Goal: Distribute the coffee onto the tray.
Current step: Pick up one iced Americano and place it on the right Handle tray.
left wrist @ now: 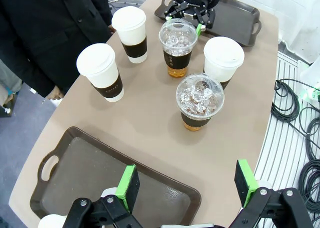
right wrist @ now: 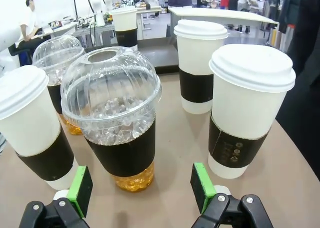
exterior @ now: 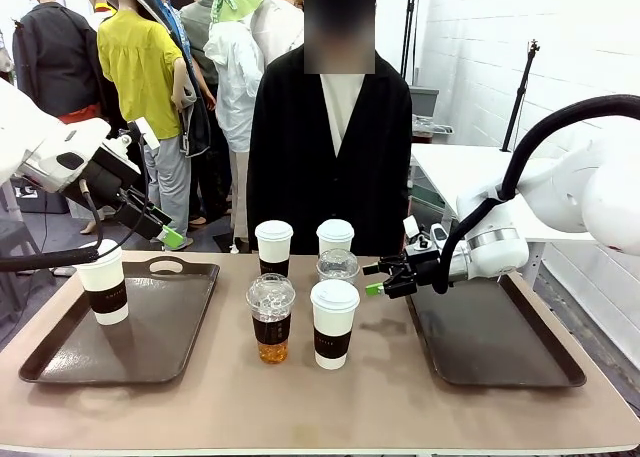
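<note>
Five coffee cups stand mid-table: white paper ones (exterior: 273,245) (exterior: 335,235) (exterior: 334,322) and clear domed ones with ice and amber liquid (exterior: 338,267) (exterior: 271,317). A sixth white cup (exterior: 103,285) stands on the left tray (exterior: 150,352). My right gripper (exterior: 372,279) is open and level with the table, just right of the rear clear cup. The right wrist view has that clear cup (right wrist: 112,113) straight ahead of the open gripper (right wrist: 141,188), untouched. My left gripper (exterior: 170,237) hangs open and empty above the left tray; from the left wrist its pads (left wrist: 129,187) frame the tray edge (left wrist: 90,173).
The right tray (exterior: 495,332) lies bare under my right arm. A person in a black jacket (exterior: 330,147) stands at the far edge behind the cups. In the right wrist view, white cups (right wrist: 250,108) (right wrist: 30,128) flank the clear one closely. Cables (left wrist: 295,118) lie on the floor.
</note>
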Motion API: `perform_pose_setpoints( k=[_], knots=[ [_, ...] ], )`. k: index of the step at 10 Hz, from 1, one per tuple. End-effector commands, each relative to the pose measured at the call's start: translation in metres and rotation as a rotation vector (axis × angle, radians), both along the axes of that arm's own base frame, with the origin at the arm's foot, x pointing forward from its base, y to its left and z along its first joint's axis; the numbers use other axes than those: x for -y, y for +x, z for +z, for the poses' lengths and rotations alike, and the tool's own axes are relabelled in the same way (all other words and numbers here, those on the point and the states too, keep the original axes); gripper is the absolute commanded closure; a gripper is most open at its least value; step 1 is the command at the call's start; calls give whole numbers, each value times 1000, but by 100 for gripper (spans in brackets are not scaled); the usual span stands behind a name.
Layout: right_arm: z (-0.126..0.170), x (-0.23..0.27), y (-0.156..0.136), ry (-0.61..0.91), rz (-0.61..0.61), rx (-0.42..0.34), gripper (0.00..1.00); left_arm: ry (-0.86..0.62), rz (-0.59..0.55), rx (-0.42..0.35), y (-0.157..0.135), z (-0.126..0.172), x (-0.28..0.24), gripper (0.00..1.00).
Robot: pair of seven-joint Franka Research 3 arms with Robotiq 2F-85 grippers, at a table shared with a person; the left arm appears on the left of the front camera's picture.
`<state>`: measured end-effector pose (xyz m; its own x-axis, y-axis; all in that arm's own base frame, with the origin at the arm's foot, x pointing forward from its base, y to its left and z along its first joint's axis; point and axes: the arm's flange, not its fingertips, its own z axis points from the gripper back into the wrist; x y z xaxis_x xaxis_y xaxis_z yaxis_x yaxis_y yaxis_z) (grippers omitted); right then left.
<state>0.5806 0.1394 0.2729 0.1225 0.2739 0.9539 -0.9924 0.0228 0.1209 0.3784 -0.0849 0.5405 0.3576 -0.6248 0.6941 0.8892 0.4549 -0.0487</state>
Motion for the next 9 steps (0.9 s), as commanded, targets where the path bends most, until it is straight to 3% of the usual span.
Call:
perform_pose_setpoints(
  k=[1,9],
  knots=[
    [-9,-12,2,14,-8,18,0,-25,-16,4,1,-1,0,0],
    [-19,-30,-1,1,16,-1,0,-25,-16,4,1,-1,0,0]
  ],
)
